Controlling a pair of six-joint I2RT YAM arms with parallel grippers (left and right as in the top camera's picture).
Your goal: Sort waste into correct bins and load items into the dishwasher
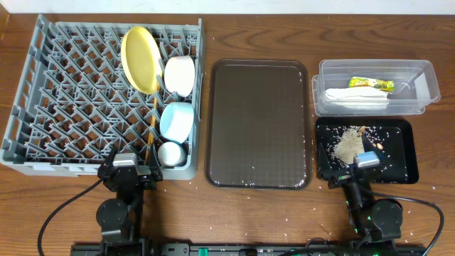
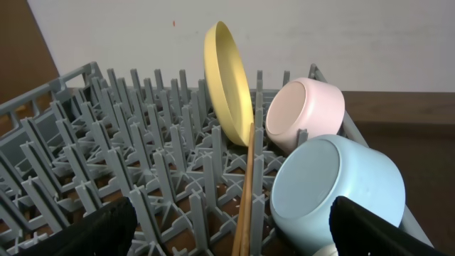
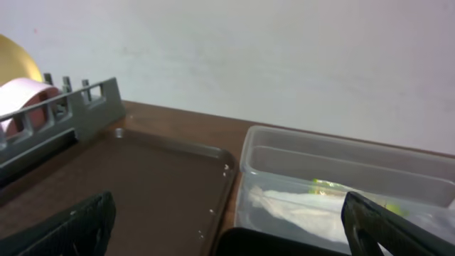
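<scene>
**Overhead:** Both arms sit at the near edge of the surface [image 1: 441, 213], each claw spread wide and holding nothing. Directly ahead of the left claw [image 1: 129, 165] stands the grey dish rack [image 1: 64, 85]. Its load is packed into the side lying to that claw's right. The small white cup [image 1: 171, 153] is nearest, then the light-blue bowl [image 1: 176, 121], then the white bowl [image 1: 179, 75]. The yellow plate [image 1: 140, 58] is farthest off, on edge among the pegs. The wooden chopsticks [image 1: 151, 124] lie lengthwise beside the bowls. Between the two claws, the dark-brown serving tray [image 1: 258, 124] carries only stray specks. The right claw [image 1: 359, 165] hangs over the near edge of the black tray [image 1: 402, 153], where the rice-like crumbs [image 1: 348, 144] are heaped. Beyond it, the clear tub [image 1: 426, 78] holds the white napkin [image 1: 355, 97] and the yellow-green wrapper [image 1: 371, 84], so dry rubbish appears to be kept apart from food scraps.

**Left wrist:** The fingers [image 2: 92, 231] frame the view, far apart. Between them the chopsticks run ahead toward the plate, which the pegs prop upright, likely for washing. Both bowls rest on their sides, ahead and to the right.

**Right wrist:** The fingers [image 3: 398, 231] are likewise parted, with nothing between them. The tub sits ahead and right, napkin and wrapper inside, and the serving tray lies ahead and left.

Sorting and loading look essentially done.
</scene>
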